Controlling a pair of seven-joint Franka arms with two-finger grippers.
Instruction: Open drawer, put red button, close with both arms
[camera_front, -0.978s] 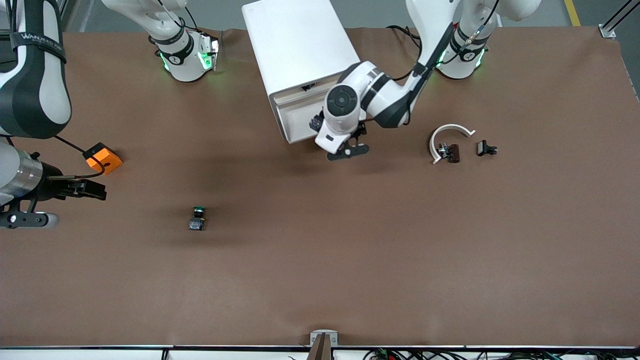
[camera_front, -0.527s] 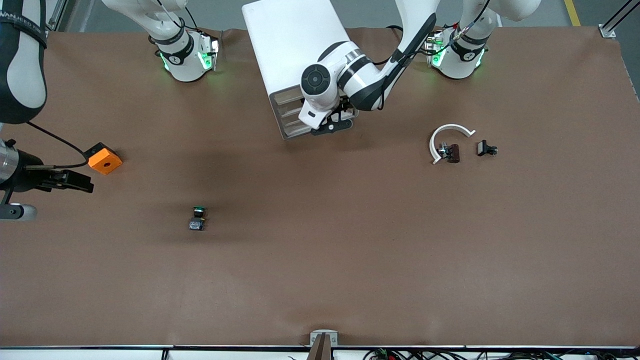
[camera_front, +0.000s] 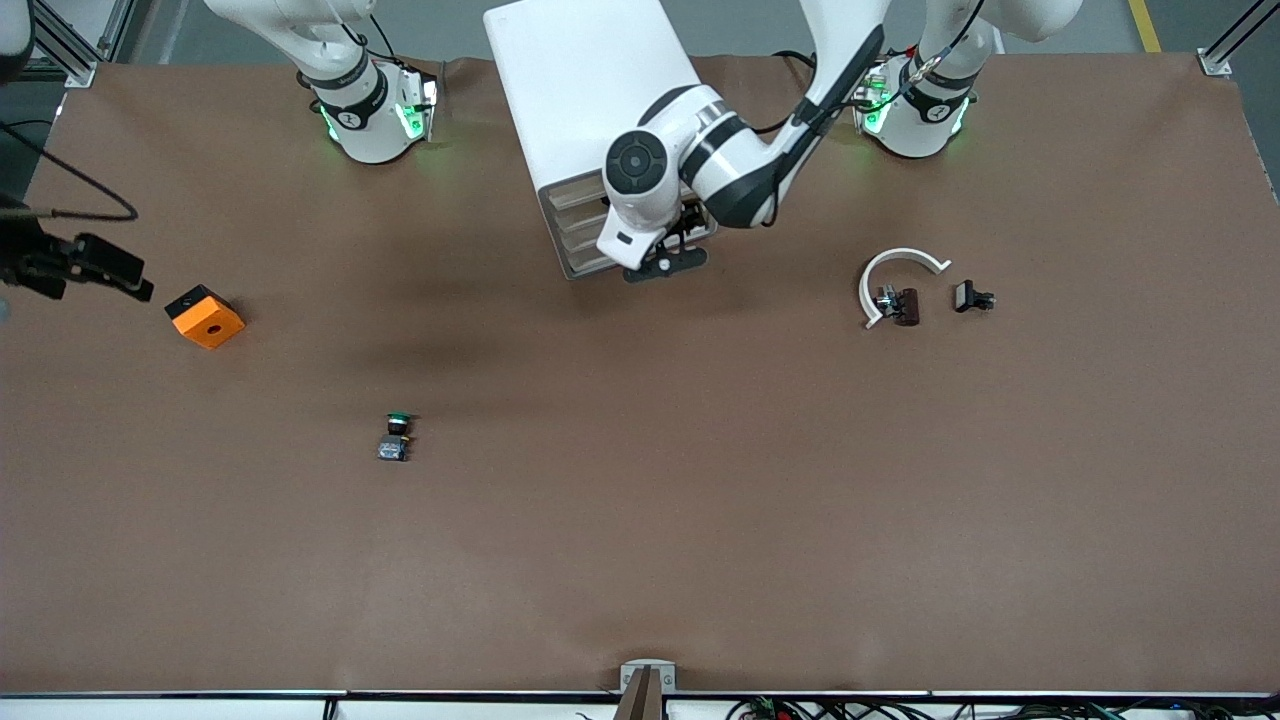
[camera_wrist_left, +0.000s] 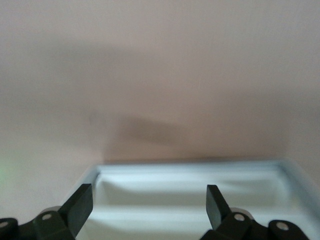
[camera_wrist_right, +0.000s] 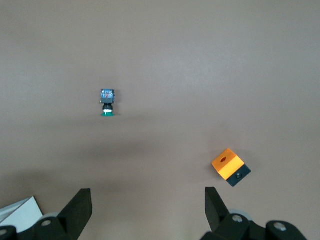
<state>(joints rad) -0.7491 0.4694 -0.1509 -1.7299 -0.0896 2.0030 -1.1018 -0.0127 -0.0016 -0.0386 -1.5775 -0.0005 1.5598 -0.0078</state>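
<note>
Drawer (camera_wrist_left: 200, 200) just beneath left hand (camera_front: 665, 262), jaws apart; right hand (camera_front: 135, 285) likewise apart, near orange block (camera_front: 205, 317)

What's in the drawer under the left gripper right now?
The visible strip of the drawer looks bare white below the open left gripper. Its rest is covered, so contents there cannot be told.

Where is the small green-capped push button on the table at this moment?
In the front view, the small green-capped push button lies alone on the brown table, toward the right arm's end, nearer the camera than the orange block.
</note>
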